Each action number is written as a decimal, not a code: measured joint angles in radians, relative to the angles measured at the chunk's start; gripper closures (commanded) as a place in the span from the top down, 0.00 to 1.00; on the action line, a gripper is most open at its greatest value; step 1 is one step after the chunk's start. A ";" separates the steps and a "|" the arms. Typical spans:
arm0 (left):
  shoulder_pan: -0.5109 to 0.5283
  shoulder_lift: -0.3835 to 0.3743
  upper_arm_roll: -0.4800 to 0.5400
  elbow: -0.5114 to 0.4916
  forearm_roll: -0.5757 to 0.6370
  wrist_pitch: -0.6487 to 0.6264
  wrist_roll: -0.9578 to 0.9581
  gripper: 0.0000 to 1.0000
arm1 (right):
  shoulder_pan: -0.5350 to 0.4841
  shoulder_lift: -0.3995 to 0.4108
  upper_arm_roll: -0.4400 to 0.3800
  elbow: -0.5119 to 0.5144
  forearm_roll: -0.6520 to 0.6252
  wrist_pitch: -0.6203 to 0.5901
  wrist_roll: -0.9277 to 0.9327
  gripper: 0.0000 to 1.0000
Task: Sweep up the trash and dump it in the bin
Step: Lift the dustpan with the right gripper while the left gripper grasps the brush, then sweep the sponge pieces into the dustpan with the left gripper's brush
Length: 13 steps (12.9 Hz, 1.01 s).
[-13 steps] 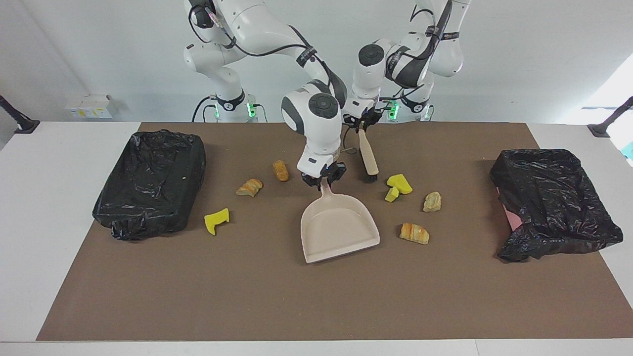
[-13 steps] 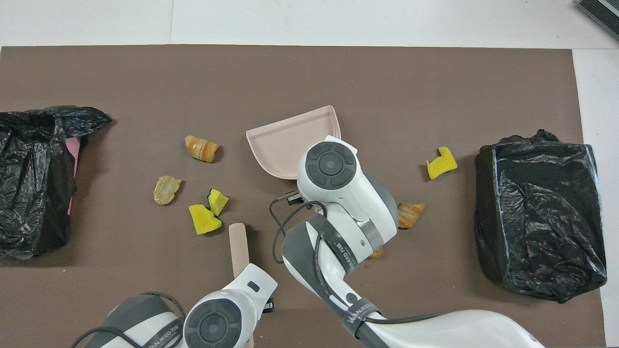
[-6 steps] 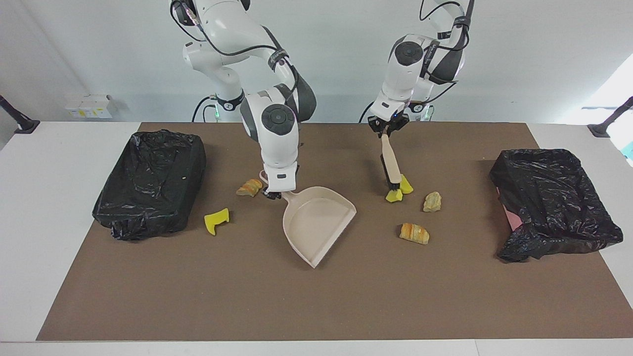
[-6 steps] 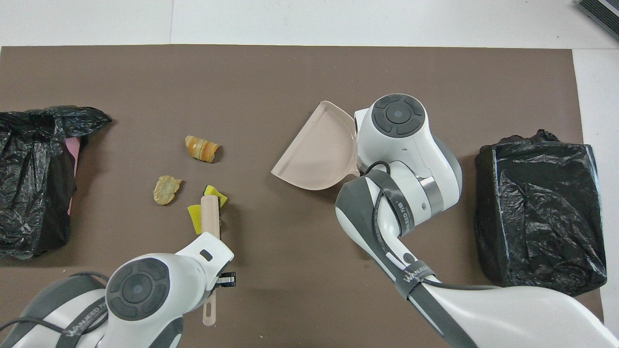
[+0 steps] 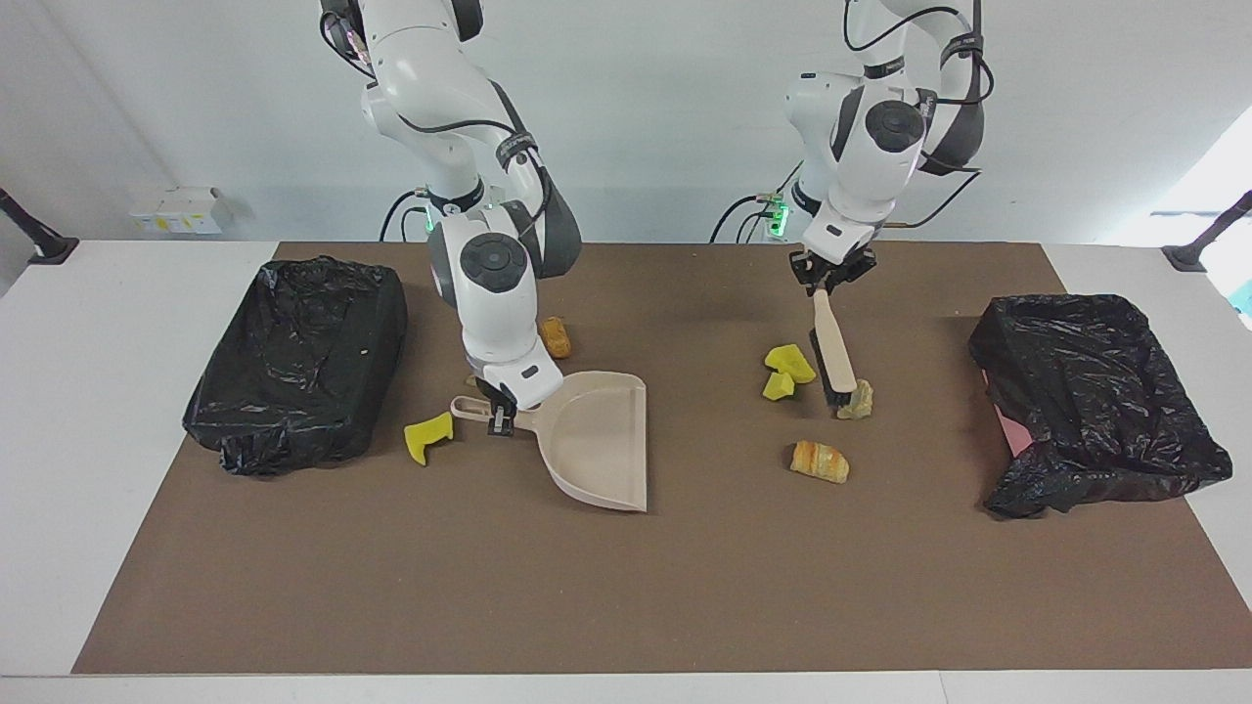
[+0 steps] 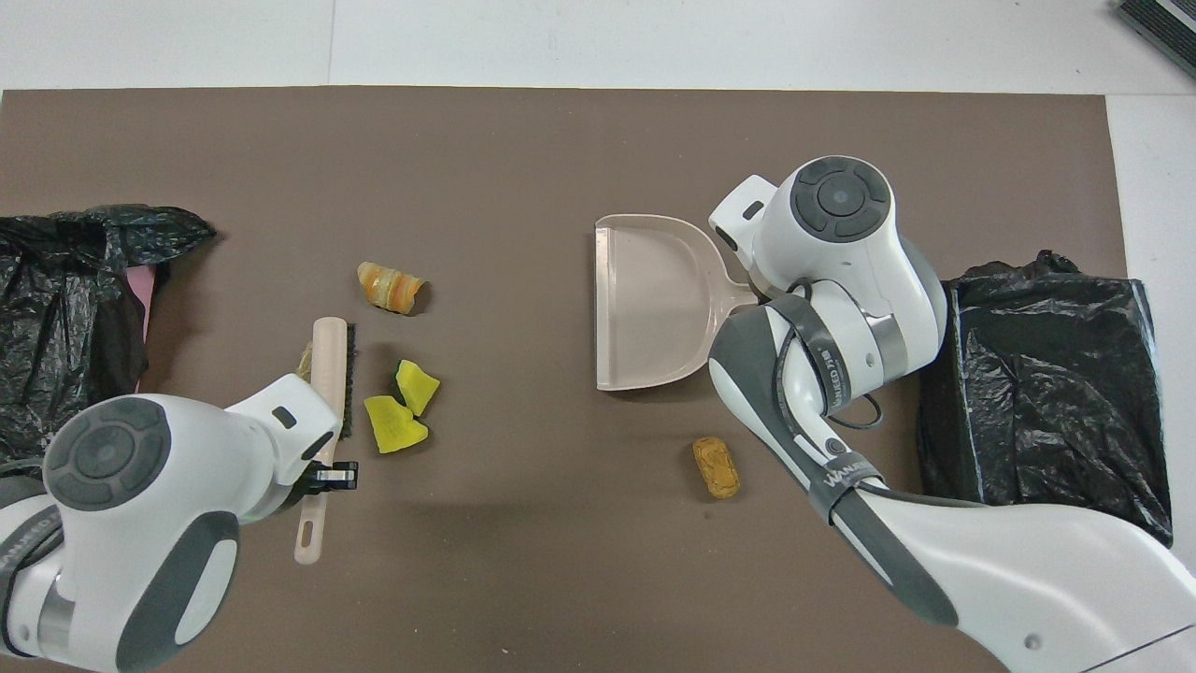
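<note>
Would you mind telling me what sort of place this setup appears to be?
Most likely a robotics lab, staged for a cleaning test: two white arms at a table with a brown mat, bag-lined bins at both ends, and the dustpan and brush each held by a gripper.

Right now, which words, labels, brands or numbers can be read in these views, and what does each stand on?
"WANJEED": black strap on the right arm, overhead view.
"WANJEED", followed by marks too small to read: second strap on the same arm.
Print on the left arm's strap: cut off, unreadable.
Nothing else legible.
</note>
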 measured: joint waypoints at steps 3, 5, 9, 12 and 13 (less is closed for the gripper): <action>0.130 0.095 0.001 0.080 0.020 0.028 0.179 0.00 | 0.026 0.013 0.006 0.000 -0.031 0.002 -0.002 0.00; 0.204 0.142 0.002 0.085 0.023 0.055 0.248 0.00 | 0.050 0.014 0.006 0.000 -0.047 0.002 -0.002 0.00; 0.203 0.136 -0.017 0.034 0.023 0.054 0.166 0.00 | 0.068 0.015 0.006 -0.006 -0.058 0.002 0.021 0.00; 0.091 0.094 -0.028 -0.021 0.019 0.054 -0.038 0.00 | 0.068 0.015 0.006 -0.011 -0.059 0.002 0.039 0.00; 0.045 0.084 -0.030 -0.036 -0.003 0.054 -0.124 0.00 | 0.068 0.015 0.006 -0.016 -0.059 0.002 0.065 0.00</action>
